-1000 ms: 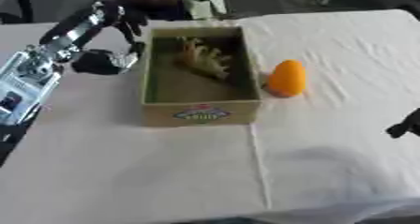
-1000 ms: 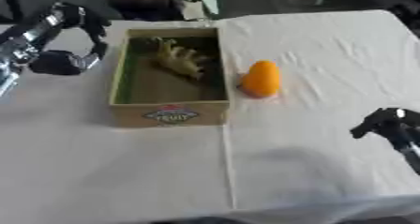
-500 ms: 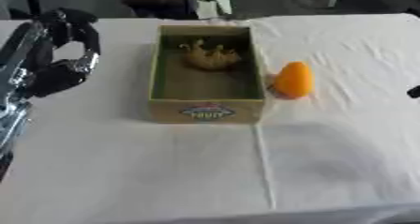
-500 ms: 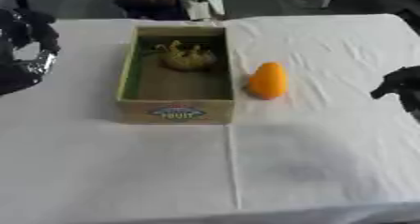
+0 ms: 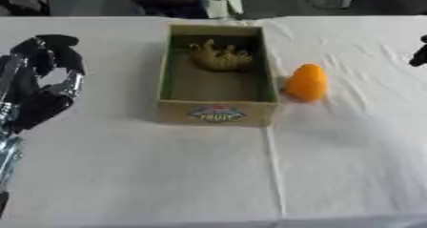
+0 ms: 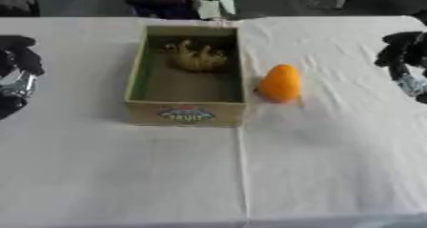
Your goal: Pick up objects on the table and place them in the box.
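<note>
Orange, egg-shaped object point(image 6: 279, 82) stands on the white tabletop point(image 6: 250, 165), touching or just beside the outer wall of the cardboard box point(image 5: 218, 114) on the side that faces the right robot hand point(image 6: 405, 55). That hand shows only at the right edge of the view, well apart from the orange object and a bit farther from the robot than it; its dark fingers look curled with nothing in them. Left robot hand point(image 5: 42, 86) is on the other side of the box, well apart from it, fingers curled, holding nothing.

Yellowish toy point(image 5: 218, 56) already lies inside the box, at the far end, so one item is in and the orange one is left out, as far as I can see.

Step in hand, my read: reach for the orange object with the right robot hand, since it's the nearer one.

To do it well: open the fingers before coming in. Approach from the open side away from the box or from above, because the box wall blocks a grasp on the inner side. The object is rounded and looks smooth, so close around its widest part, not the narrow top, or it may squirt out. Avoid shoving it against the box, since the box looks light and could slide. Lift clear of the rim, then carry it over the empty near half of the box.
</note>
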Available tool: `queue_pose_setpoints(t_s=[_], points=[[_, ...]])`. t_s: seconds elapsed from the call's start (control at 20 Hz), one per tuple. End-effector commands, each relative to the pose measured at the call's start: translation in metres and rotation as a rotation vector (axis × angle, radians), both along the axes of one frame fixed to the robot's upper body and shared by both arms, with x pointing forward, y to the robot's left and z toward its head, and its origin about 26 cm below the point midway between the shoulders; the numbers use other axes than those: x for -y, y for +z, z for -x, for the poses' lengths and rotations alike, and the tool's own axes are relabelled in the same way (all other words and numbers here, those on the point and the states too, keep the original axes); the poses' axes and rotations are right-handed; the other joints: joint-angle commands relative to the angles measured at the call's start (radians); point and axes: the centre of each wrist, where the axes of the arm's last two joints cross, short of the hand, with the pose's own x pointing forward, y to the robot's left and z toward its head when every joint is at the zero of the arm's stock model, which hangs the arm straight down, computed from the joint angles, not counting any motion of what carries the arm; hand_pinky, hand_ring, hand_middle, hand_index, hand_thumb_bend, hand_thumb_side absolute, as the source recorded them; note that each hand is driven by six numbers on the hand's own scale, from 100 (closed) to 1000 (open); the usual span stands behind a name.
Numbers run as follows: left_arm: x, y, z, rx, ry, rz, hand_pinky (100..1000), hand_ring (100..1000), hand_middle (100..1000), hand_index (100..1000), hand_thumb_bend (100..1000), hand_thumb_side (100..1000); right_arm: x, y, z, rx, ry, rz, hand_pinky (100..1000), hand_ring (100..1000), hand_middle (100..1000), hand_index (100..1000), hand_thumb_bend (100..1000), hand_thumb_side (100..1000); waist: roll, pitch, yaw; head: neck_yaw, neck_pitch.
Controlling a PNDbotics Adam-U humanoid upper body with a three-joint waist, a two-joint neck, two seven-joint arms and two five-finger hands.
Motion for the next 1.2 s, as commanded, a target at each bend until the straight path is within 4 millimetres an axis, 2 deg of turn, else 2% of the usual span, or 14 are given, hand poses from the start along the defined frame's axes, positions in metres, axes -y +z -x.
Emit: queue_pose_setpoints(t_s=[0.05, 0.2, 0.25, 0.3, 0.4, 0.7, 0.95, 1.0, 1.2], points=[[0.004, 0.004, 0.002, 0.017, -0.019, -0.015, 705, 520, 530, 742, 100, 219, 0.008, 0.011, -0.008, 0.161, 0.194, 0.277, 727, 725, 705, 871, 100, 195, 0.002, -0.007, 0.010, -0.015, -0.014], [0.007, 0.001, 0.003, 0.011, -0.028, -0.014, 705, 519, 529, 742, 100, 222, 0.004, 0.004, -0.017, 0.158, 0.171, 0.301, 730, 731, 711, 871, 100, 200, 0.005, -0.001, 0.025, -0.029, -0.014], [0.008, 0.000, 0.003, 0.012, -0.030, -0.014, 705, 519, 529, 742, 100, 225, 0.003, 0.000, -0.020, 0.152, 0.157, 0.300, 732, 732, 712, 870, 100, 167, 0.007, 0.002, 0.030, -0.034, -0.016], [0.009, -0.001, 0.003, 0.012, -0.032, -0.014, 704, 519, 529, 741, 100, 227, 0.002, -0.004, -0.022, 0.146, 0.141, 0.296, 732, 731, 711, 870, 100, 208, 0.008, 0.005, 0.035, -0.039, -0.019], [0.010, -0.002, 0.003, 0.011, -0.034, -0.015, 704, 518, 528, 742, 100, 228, -0.002, -0.011, -0.027, 0.133, 0.110, 0.292, 733, 732, 711, 869, 100, 224, 0.011, 0.010, 0.045, -0.050, -0.019], [0.013, -0.004, 0.003, 0.011, -0.041, -0.010, 704, 517, 527, 741, 100, 235, -0.013, -0.025, -0.038, 0.123, 0.032, 0.285, 736, 737, 715, 869, 100, 228, 0.017, 0.020, 0.068, -0.071, -0.016], [0.015, -0.005, 0.003, 0.005, -0.046, -0.005, 704, 516, 526, 742, 100, 241, -0.022, -0.031, -0.043, 0.140, -0.007, 0.312, 745, 754, 735, 870, 102, 274, 0.020, 0.023, 0.078, -0.078, -0.015], [0.015, -0.005, 0.003, 0.005, -0.046, -0.004, 703, 515, 526, 742, 100, 242, -0.023, -0.030, -0.043, 0.150, -0.009, 0.324, 743, 754, 735, 870, 159, 287, 0.021, 0.023, 0.078, -0.079, -0.014], [0.015, -0.006, 0.003, 0.000, -0.047, -0.002, 703, 514, 525, 742, 100, 245, -0.029, -0.030, -0.046, 0.175, -0.028, 0.351, 740, 751, 728, 873, 190, 296, 0.024, 0.024, 0.078, -0.082, -0.012]])
